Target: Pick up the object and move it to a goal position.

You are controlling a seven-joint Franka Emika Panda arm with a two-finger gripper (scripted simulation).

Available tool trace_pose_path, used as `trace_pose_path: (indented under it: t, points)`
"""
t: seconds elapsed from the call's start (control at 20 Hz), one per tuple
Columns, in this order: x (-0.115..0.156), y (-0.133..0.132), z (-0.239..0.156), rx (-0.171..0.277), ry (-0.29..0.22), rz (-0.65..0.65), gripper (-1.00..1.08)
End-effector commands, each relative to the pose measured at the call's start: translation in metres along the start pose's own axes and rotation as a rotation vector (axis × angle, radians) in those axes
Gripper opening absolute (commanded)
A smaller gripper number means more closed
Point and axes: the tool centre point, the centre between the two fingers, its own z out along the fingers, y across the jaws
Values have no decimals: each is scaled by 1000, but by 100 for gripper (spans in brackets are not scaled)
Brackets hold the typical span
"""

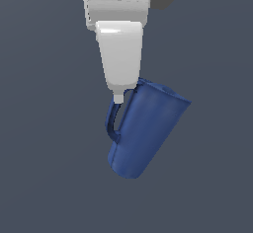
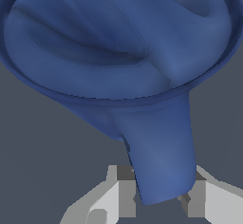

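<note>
Close side exterior; wrist above jug [image 1: 146, 131]

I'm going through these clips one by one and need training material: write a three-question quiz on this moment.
1. True or false: the jug hangs tilted, not upright.
2. The gripper is closed on which part of the jug? A) handle B) base C) spout
3. Fill in: in the exterior view, the jug's open rim leans toward the view's ____.

Key: 1 true; 2 A; 3 right.
</note>
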Motion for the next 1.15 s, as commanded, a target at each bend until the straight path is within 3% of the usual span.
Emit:
trace_pose_path:
  t: [0.0,0.3,0.55,0.8,1.1]
  points:
    - [4,10,-33,-78,-35,-70,-100]
    - [18,20,-98,-232,-103,-212,-100]
    - [29,19,-134,-321,-141,-292,-100]
    - [35,16,-156,-374,-164,-341,-100]
    - [38,15,-165,-396,-172,-360,-100]
